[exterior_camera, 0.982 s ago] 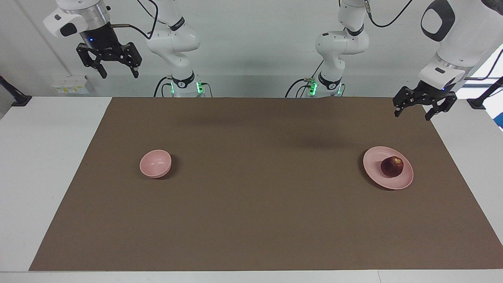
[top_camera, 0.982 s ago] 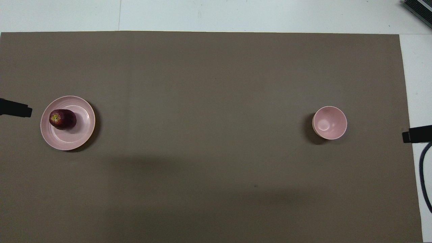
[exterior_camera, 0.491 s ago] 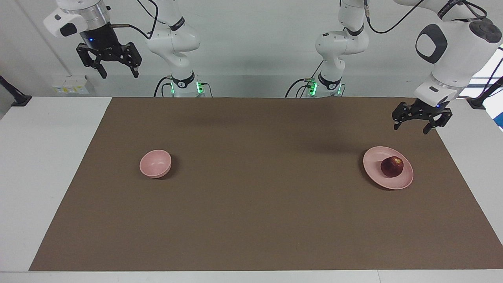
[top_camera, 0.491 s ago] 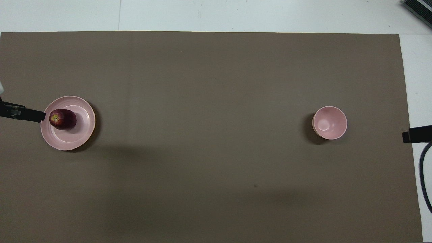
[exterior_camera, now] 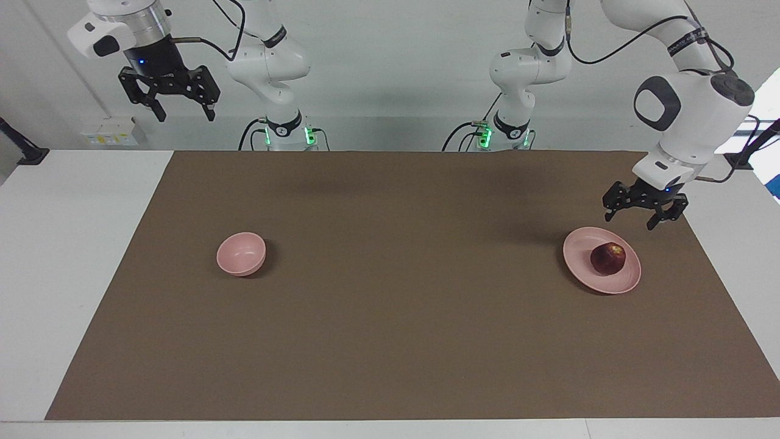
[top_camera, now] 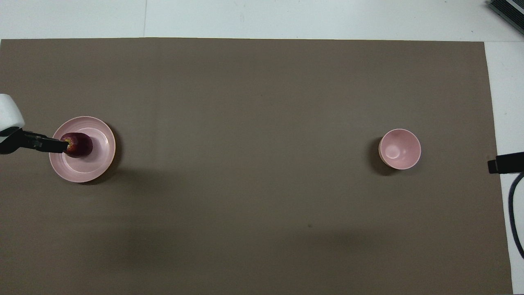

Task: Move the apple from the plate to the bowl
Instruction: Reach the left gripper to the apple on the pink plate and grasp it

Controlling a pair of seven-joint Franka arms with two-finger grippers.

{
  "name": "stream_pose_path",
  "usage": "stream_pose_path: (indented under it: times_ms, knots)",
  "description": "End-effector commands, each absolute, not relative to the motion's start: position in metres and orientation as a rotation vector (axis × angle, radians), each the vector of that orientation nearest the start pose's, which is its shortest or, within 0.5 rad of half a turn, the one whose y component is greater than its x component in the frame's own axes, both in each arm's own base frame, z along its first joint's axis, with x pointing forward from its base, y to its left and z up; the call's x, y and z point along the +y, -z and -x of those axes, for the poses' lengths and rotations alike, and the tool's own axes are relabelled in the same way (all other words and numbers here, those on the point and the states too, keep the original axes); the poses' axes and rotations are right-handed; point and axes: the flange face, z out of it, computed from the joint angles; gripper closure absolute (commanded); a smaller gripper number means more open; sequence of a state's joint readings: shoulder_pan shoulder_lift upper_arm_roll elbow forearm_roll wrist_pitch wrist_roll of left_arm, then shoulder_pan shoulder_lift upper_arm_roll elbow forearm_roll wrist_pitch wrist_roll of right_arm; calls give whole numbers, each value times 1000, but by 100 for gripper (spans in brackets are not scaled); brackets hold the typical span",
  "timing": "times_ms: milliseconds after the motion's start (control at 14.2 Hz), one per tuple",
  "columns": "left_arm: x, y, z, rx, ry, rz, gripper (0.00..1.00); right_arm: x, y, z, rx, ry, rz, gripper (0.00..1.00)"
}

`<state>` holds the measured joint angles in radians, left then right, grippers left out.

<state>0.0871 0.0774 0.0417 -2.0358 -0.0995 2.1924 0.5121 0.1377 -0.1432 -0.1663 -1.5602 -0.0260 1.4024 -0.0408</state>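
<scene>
A dark red apple (exterior_camera: 607, 258) (top_camera: 78, 144) rests on the wide pink plate (exterior_camera: 585, 266) (top_camera: 98, 162) toward the left arm's end of the table. My left gripper (exterior_camera: 630, 222) hangs open in the air well above the plate's rim, clear of the apple; in the overhead view the left gripper (top_camera: 57, 144) overlaps the apple's edge. The small deep pink bowl (exterior_camera: 241, 253) (top_camera: 399, 148) stands empty toward the right arm's end. My right gripper (exterior_camera: 183, 114) waits open, high above the table's edge at its own end.
A brown mat (exterior_camera: 390, 317) covers most of the white table (exterior_camera: 73, 244). A black cable (top_camera: 513, 217) hangs at the right arm's end. Only a dark tip of the right gripper (top_camera: 505, 162) shows in the overhead view.
My left gripper has come down and moved in over the plate toward the apple, staying open. The right arm, apple, plate and bowl have not moved.
</scene>
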Motion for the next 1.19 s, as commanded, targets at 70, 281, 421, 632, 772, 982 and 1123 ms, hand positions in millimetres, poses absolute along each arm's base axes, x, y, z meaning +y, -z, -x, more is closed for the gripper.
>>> stream_pose_path:
  times_ms: [70,281,421,632,772,982,1123]
  knots:
    - [92,-369,-562,534,163,3150,0,-26,-690,-483,-57,-53,3130,0]
    - [100,-363,-559,563,198,3128,0,-28,-688,-481,-50,-77,3129,0]
    - [99,-363,-559,550,202,3129,0,-26,-688,-478,-57,-113,3126,0]
    - [87,-353,-561,540,228,3122,0,-27,-686,-475,-48,-146,3122,0]
    - [91,-347,-565,527,263,3108,0,-29,-686,-474,-42,-148,3120,0]
    - [88,-348,-566,531,277,3104,0,-28,-686,-474,-46,-151,3120,0]
    - [86,-345,-563,455,254,3128,19,-27,-686,-475,-53,-139,3121,0]
